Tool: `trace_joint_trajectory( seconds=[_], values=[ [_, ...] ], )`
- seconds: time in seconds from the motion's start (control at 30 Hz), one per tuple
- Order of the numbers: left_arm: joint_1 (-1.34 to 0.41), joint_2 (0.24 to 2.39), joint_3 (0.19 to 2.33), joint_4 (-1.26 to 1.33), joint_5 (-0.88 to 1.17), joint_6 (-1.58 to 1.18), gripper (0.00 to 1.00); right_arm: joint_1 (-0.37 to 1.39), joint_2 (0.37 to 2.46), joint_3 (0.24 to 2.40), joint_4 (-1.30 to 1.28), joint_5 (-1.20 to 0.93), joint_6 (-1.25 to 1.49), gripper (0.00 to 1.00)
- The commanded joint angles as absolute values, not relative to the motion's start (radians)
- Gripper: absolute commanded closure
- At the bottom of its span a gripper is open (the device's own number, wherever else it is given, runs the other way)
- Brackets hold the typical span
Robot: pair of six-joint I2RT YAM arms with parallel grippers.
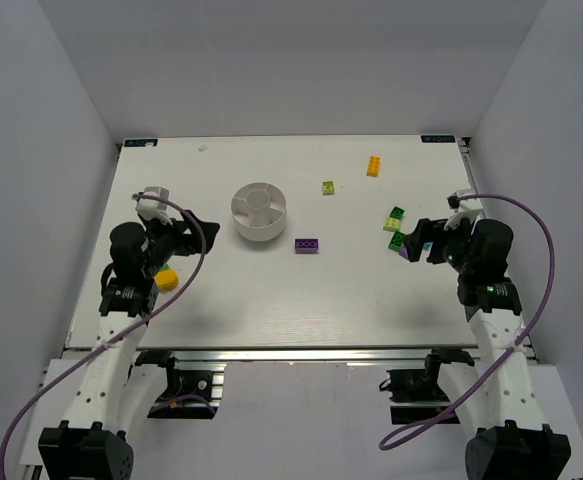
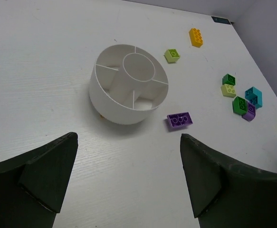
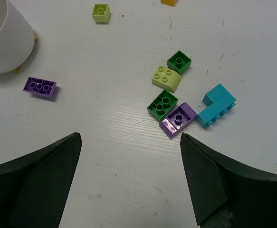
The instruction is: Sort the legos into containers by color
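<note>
About midway between the near and far edges of the desk [image 1: 271, 310], both of the robot's tools hover with jaws spread wide and nothing in them: the left gripper [image 2: 128, 156] faces the middle of the desk, and the right gripper [image 3: 129, 156] looks down on a knot of bricks.

A yellow brick [image 1: 167, 279] lies just beside the left arm [image 1: 129, 262] toward the near-left corner, with a green brick right beside it.

Near the right edge, just ahead of the right gripper, a small purple brick [image 3: 178, 119] touches a dark green brick [image 3: 162, 104], with a cyan brick [image 3: 216, 105] just beside them. A lime brick [image 3: 167, 79] and a second dark green brick [image 3: 179, 61] sit together slightly farther on. The wide jaws look set for a first pick from this knot, where tight packing could mean a neighbour gets nudged.

A long purple brick [image 1: 307, 245] lies alone in mid-desk, between that knot and the white dish [image 1: 241, 225]. The dish stands a little left of centre, seemingly so either arm can reach it. No brick shows in the wedge compartments visible from the left wrist, so sorting appears not yet begun.

Beyond the dish rests a lone lime brick [image 1: 328, 187], and an orange brick [image 1: 373, 166] lies nearest the far edge, toward the far-right corner.
</note>
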State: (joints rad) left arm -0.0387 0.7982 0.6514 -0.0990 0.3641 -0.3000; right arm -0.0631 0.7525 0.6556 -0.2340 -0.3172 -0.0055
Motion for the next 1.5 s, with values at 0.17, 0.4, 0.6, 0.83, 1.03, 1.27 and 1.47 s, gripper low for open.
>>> trace_joint_trajectory(
  seconds=[0.17,0.4,0.6,0.83,1.03,1.27,1.47],
  values=[
    [-0.058,0.738,0.633,-0.118,0.314,-0.313,0.02,-0.064,0.701,0.598,-0.253,-0.538,-0.25,0.11],
    [-0.058,0.857,0.686,-0.192,0.246,-0.345,0.91,-0.063,0.718,0.607,-0.339,-0.686,-0.419,0.11],
    [-0.058,0.988,0.767,-0.457,-0.133,-0.454,0.52,-0.064,0.712,0.615,-0.269,-0.591,-0.256,0.85],
    [-0.037,1.176,0.888,-0.733,-0.408,-0.664,0.03,-0.061,0.75,0.65,-0.295,-0.535,-0.224,0.36],
    [-0.037,1.383,0.979,-0.798,-0.48,-0.667,0.02,-0.057,0.749,0.66,-0.307,-0.538,-0.21,0.34],
    [-0.028,1.503,1.032,-0.805,-0.488,-0.577,0.02,-0.058,0.752,0.669,-0.319,-0.522,-0.209,0.34],
    [-0.028,1.497,1.003,-0.781,-0.477,-0.538,0.02,-0.054,0.77,0.689,-0.339,-0.496,-0.213,0.33]
  ],
)
